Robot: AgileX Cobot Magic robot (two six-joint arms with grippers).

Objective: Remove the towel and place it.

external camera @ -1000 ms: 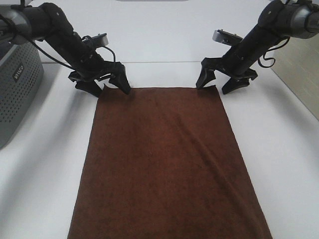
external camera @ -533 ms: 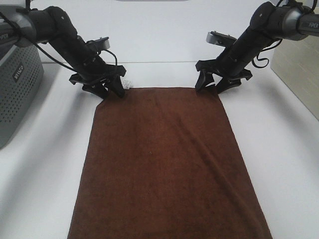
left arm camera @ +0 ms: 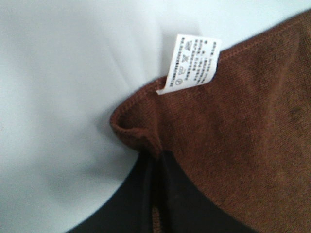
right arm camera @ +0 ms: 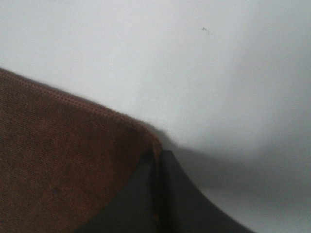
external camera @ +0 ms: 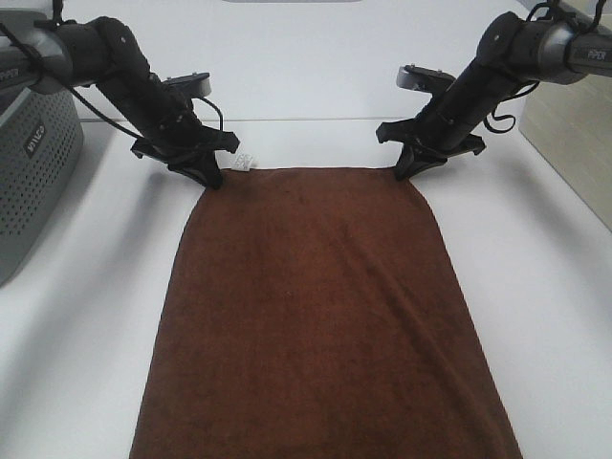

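The towel [external camera: 320, 316], a large dark reddish-brown cloth, lies flat and spread out on the white table, running from the far middle to the near edge. Its small white tag [external camera: 244, 163] sticks out at the far left corner and also shows in the left wrist view [left arm camera: 190, 63]. My left gripper [external camera: 211, 177] is shut on the far left corner of the towel [left arm camera: 233, 145]. My right gripper [external camera: 405, 172] is shut on the far right corner of the towel [right arm camera: 63, 160]. In both wrist views the black fingers are pressed together with the towel's hem between them.
A grey perforated basket [external camera: 29, 182] stands at the left edge of the table. The white table [external camera: 545, 287] shows bare on both sides of the towel. A beige surface [external camera: 574, 143] lies past the table's right edge.
Both grippers were open over the towel's far corners a second ago. They have since come down and closed on the corners, and the white tag now sticks out.
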